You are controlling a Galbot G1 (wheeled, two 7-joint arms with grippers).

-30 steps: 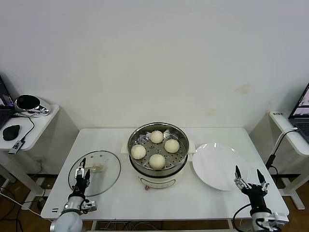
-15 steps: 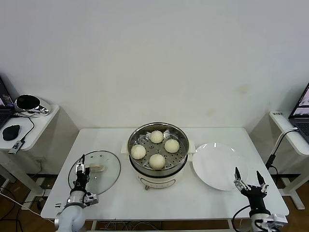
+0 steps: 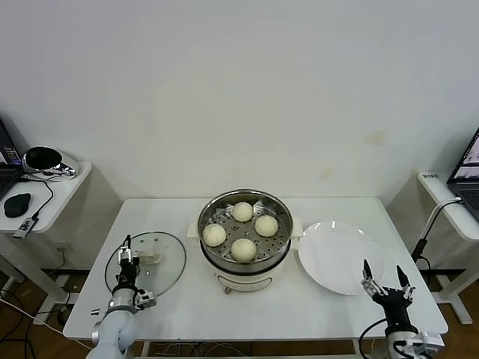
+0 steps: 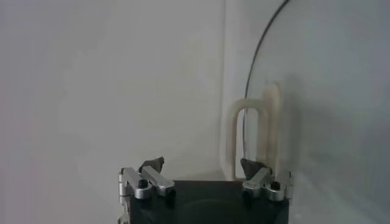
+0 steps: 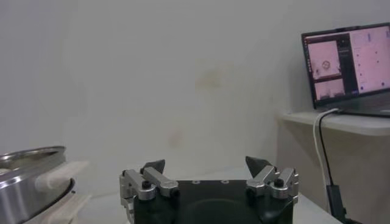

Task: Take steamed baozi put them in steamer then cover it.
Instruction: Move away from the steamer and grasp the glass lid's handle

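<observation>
While the lid lies off the pot:
Baozi (image 3: 241, 230): four on the steamer's (image 3: 245, 256) perforated tray.
Cover (image 3: 159, 271): flat on the table (image 3: 247, 307), left of the steamer.
Left gripper (image 3: 126, 262): spread wide just left of the cover's handle, grasping nothing.
Right gripper (image 3: 385, 280): spread, empty, beside the white plate (image 3: 337, 256).

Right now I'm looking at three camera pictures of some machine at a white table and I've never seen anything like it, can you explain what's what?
It is a two-armed robot. The wide picture comes from its head, looking down; the other two come from cameras on its wrists. On the table stands a steel steamer holding four baozi. The glass cover lies flat to the robot's left, a white plate to its right. The left gripper hovers open just left of the cover's handle. The right gripper waits open near the plate. Neither holds anything.
</observation>
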